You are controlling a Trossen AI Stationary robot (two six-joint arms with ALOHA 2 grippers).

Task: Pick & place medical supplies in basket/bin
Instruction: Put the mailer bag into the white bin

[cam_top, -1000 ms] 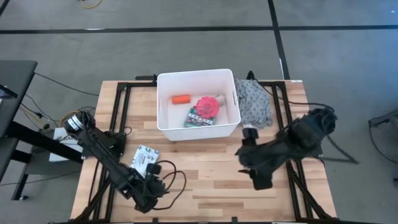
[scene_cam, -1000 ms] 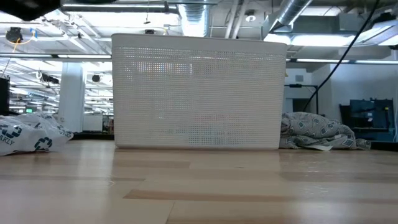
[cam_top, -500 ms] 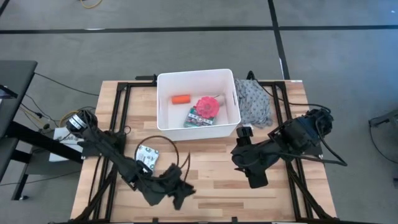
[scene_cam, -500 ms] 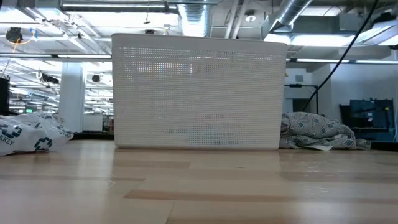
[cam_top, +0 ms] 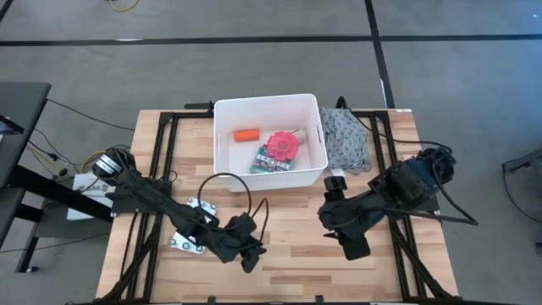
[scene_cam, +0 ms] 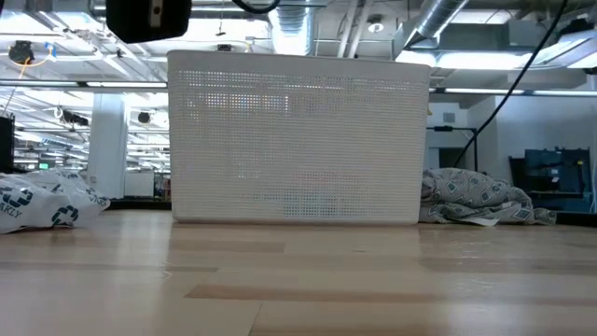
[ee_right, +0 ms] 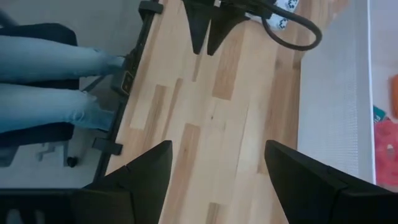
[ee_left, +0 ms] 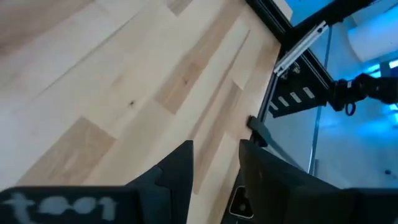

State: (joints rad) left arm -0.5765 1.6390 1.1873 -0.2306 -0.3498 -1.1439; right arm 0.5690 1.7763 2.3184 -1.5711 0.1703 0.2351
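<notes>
The white tub (cam_top: 222, 169) stands at the table's far middle and fills the centre of the low view as the tub (scene_cam: 298, 140). In it lie the orange cylinder (cam_top: 246, 134), the pink tape roll (cam_top: 282, 143) and the green-white box (cam_top: 271, 161). The white soft packet (cam_top: 183, 242) lies flat on the wood at the left, partly under my left arm; the low view shows the packet (scene_cam: 47, 205) too. My left gripper (cam_top: 251, 259) hovers near the table's near middle, fingers a narrow gap apart, holding nothing. My right gripper (cam_top: 354, 246) hovers open, near and right of the tub.
The grey patterned cloth (cam_top: 345, 140) lies bunched against the tub's right side. A dark part of an arm (scene_cam: 149, 14) hangs in at the top of the low view. A person's legs in jeans (ee_right: 50, 68) show beyond the table edge. Bare wood (cam_top: 296, 220) lies between the grippers.
My left arm has swung from the table's near left corner toward the right, along the near edge, and its gripper now hangs near the near middle. It passed over the white packet, which has stayed where it was. A dark arm part now hangs further right and lower in the low view.
</notes>
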